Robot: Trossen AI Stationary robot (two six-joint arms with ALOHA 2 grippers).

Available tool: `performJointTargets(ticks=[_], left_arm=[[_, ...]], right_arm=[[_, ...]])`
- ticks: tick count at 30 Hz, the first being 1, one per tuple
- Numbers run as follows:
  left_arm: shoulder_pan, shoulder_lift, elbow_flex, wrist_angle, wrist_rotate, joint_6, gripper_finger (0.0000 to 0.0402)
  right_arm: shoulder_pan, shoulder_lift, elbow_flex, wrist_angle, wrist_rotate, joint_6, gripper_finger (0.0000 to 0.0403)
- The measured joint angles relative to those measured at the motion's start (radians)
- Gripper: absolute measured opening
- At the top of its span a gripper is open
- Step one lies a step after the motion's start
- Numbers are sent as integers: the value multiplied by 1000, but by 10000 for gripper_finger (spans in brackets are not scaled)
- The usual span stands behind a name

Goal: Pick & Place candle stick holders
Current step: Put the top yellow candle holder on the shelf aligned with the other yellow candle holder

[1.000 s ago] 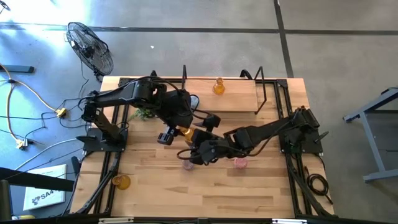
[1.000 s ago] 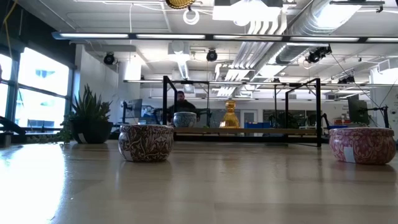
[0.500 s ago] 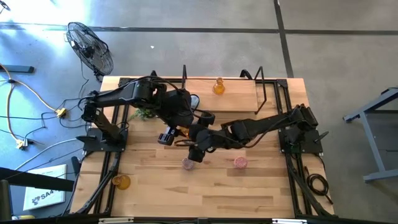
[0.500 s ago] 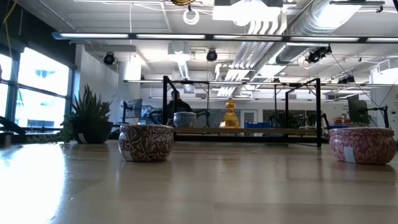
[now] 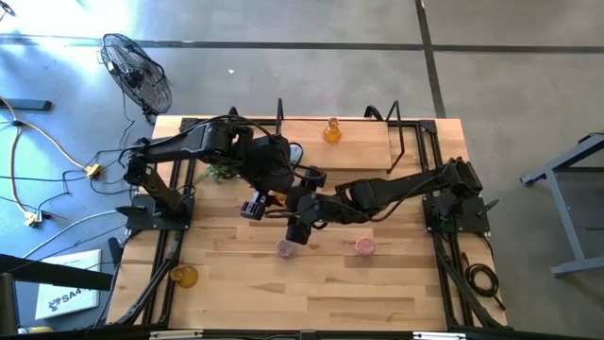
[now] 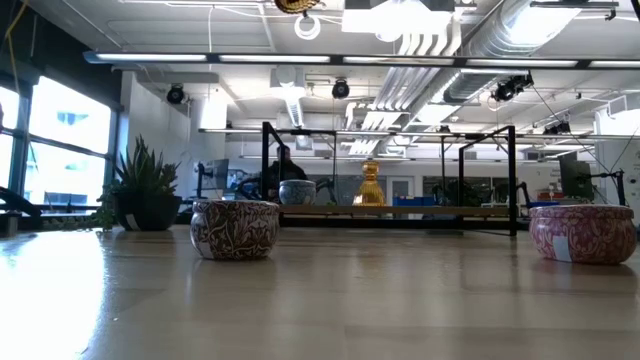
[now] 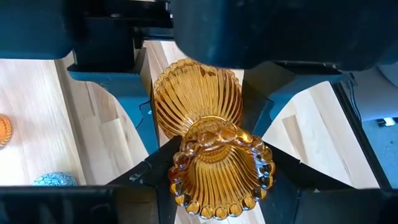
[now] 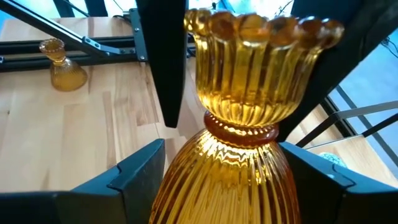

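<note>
left gripper (image 7: 214,180) — clamps ribbed amber glass holder (image 7: 211,149) | scalloped rim

— How is the scene lit?
— Even brightness is given by ceiling lights (image 6: 300,58) and a window (image 6: 60,150); the table (image 6: 320,300) is glazed with glare.
— And focus?
— The amber holder (image 8: 242,124) is rendered sharply, backlit.

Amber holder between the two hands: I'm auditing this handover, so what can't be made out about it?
Right wrist view: the amber holder has its base cut off by the bottom edge.
High view: it is almost wholly covered by the left hand and right hand.
Low view: only a sliver shows, cut by the top edge.
</note>
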Motion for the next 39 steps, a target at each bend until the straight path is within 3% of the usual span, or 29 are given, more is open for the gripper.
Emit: performJointTargets(ticks=[5, 10, 19, 31, 39], left_arm=[[-2, 0, 0, 1, -11, 0, 161], [-34, 0, 0, 33, -139, -4, 162], [-82, -3, 0, 43, -216, -19, 163], [-88, -12, 0, 45, -250, -53, 163], [-143, -14, 0, 46, -461, -43, 189]], right_arm=[[0, 0, 0, -4, 0, -25, 269], [0, -1, 0, -16, 14, -52, 269], [9, -2, 0, -15, 32, -53, 267], [13, -2, 1, -14, 25, -47, 267], [14, -1, -1, -31, 26, -32, 267]])
